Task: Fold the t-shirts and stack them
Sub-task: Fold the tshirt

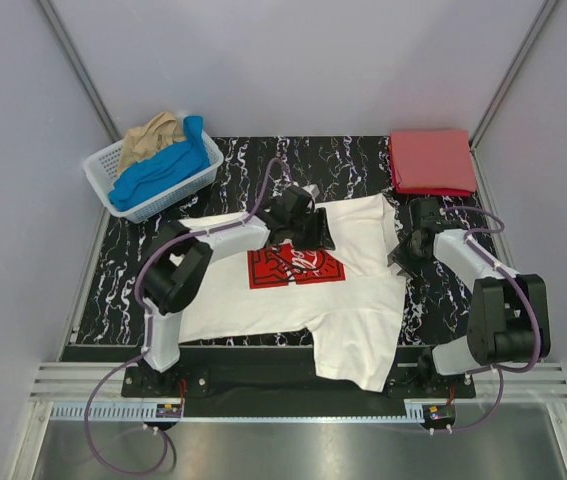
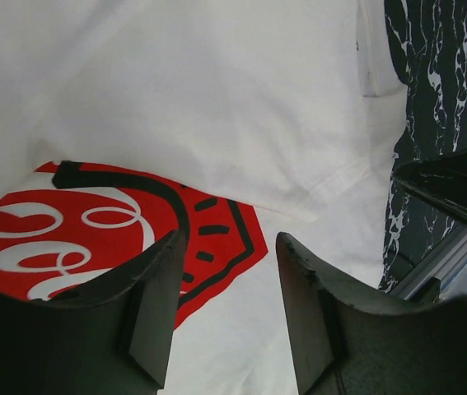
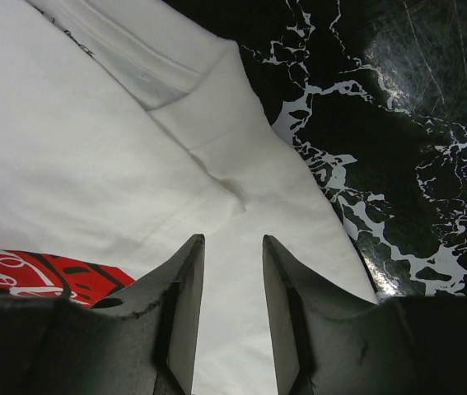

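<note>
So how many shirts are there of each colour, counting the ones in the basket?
White shirt with a red print, spread out: 1
Red shirt, folded at the far right: 1
Blue shirt, in the basket: 1
Tan shirt, in the basket: 1
Total: 4

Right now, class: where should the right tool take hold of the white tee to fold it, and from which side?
Probably the near sleeve of the tee, pinched at its free edge from the right: it lies flat, sticking out past the body.
</note>
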Robot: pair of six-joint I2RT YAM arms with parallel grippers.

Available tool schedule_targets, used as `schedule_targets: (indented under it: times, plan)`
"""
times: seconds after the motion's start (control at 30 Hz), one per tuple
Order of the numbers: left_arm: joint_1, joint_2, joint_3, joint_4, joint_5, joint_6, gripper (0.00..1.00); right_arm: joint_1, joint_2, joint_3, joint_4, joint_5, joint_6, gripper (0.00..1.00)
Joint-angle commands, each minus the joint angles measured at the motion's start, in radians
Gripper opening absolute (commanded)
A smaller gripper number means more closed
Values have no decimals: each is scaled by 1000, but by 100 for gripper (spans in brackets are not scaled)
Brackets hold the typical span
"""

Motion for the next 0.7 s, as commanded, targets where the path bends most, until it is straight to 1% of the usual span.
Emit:
schedule_targets:
  times: [0.0, 0.17, 0.33, 0.5, 0.67]
  plan:
    - [-28, 52, 53, 114, 5, -48, 54, -2, -53, -17, 59, -4, 17, 41]
    - [-47, 106, 86, 117, -11, -69, 54, -2, -28, -50, 107, 1, 14, 41]
    - [-50, 124, 99, 91, -53, -75, 54, -2, -19, -76, 142, -4, 33, 40]
    - [-50, 143, 112, 90, -61, -84, 53, -2, 4, -86, 171, -1, 39, 40]
    - [-52, 160, 125, 85, -59, -83, 50, -3, 32, -106, 214, 5, 44, 38]
